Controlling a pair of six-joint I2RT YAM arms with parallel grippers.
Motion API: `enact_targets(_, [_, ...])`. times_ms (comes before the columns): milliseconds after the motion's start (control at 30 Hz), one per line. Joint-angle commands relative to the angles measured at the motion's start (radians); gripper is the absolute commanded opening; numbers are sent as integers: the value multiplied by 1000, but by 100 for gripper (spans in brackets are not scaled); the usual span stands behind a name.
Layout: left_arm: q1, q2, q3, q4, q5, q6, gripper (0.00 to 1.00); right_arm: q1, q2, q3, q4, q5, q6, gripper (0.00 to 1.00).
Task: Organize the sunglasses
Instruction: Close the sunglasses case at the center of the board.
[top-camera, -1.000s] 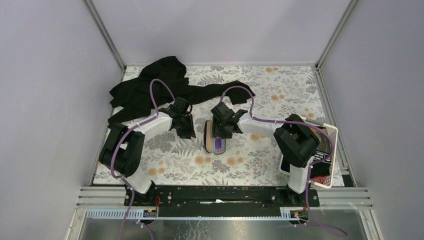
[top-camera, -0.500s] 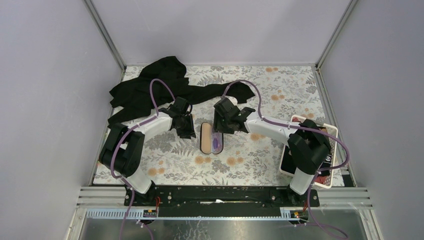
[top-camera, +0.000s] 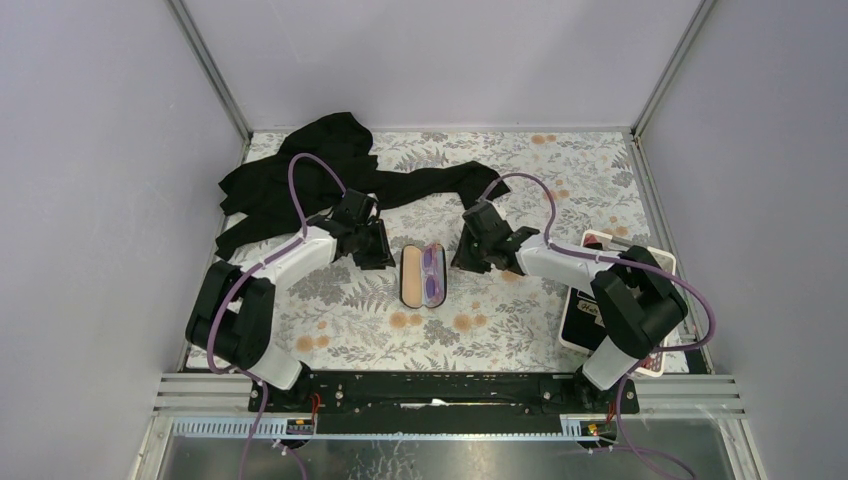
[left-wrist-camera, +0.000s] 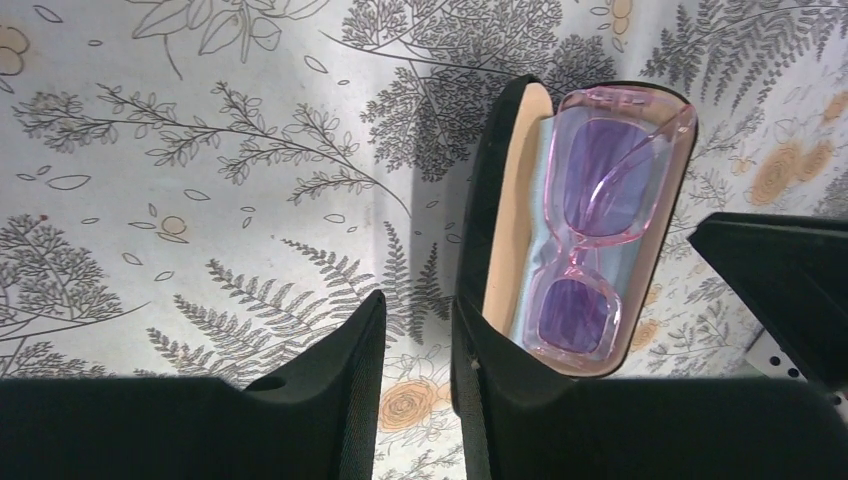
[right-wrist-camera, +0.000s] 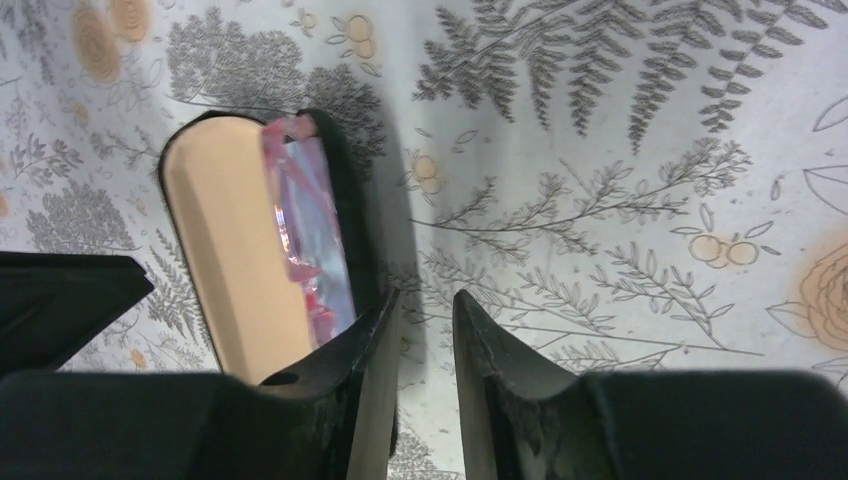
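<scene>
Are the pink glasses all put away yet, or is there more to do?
Nearly. Done: the sunglasses lie inside the open case. In hand: nothing. The left gripper and the right gripper hover on either side of the case, and their fingers hold nothing. Left to do: the lid is not shut, so it probably needs closing.

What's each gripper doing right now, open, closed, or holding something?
Left gripper: slightly open, a narrow gap between the fingers, holding nothing.
Right gripper: slightly open as well, holding nothing.
</scene>
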Motion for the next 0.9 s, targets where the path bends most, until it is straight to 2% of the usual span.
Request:
enact_targets(0, [-2, -4, -21, 76, 47, -28, 35, -32, -41, -51, 117, -102, 40, 32])
enact_targets(333, [-2, 19, -48, 141, 96, -60, 29, -56, -43, -117, 236, -185, 90, 31])
enact_targets(867, [-4, 57, -47, 158, 128, -66, 19, -58, 6, -117, 255, -213, 101, 30])
